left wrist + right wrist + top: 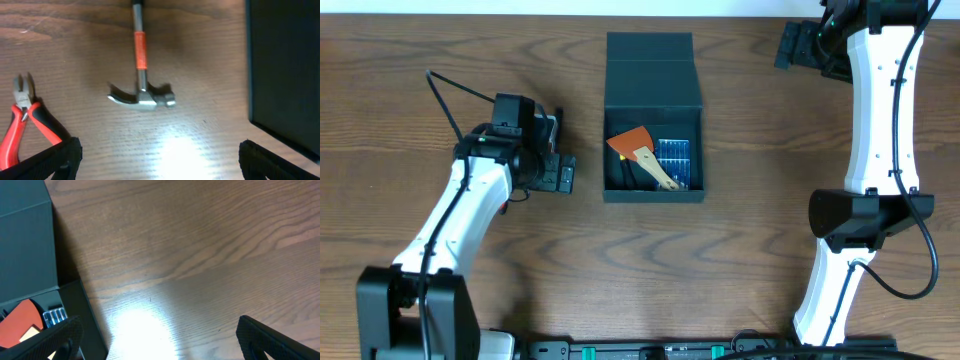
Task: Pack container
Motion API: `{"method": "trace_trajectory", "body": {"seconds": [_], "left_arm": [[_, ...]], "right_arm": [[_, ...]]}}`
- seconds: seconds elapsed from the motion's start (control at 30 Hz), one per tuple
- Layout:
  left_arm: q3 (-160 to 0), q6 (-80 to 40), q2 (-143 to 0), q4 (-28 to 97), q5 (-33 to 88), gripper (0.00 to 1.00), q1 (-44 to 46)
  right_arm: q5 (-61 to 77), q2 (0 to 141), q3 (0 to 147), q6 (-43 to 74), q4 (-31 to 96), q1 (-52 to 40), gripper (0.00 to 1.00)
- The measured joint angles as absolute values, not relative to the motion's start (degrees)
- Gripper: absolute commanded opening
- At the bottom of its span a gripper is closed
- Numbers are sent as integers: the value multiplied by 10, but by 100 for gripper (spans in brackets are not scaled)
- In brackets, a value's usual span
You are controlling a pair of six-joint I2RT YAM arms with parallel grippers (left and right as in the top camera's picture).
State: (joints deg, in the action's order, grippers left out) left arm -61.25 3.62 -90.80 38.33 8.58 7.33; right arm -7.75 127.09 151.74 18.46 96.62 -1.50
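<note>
Both wide: left pincer (159, 159), right pincer (157, 336); square matte cardboard container (651, 72) on grained table (750, 150).

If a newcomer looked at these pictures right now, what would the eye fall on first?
First the dark container, standing open in the middle of the wooden table, with an orange-bladed scraper and a blue case lying inside it. Next, in the left wrist view, the hammer with an orange band and the red-handled pliers near it, both lying on the table outside the container.
</note>
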Motion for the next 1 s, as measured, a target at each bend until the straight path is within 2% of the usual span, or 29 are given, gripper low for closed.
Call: {"method": "trace_trajectory", "body": {"seconds": [1.0], "left_arm": [[-613,32,-1014,329,52,99,74]], "right_arm": [[-77,1271,1517,185,966,-15,99]]}}
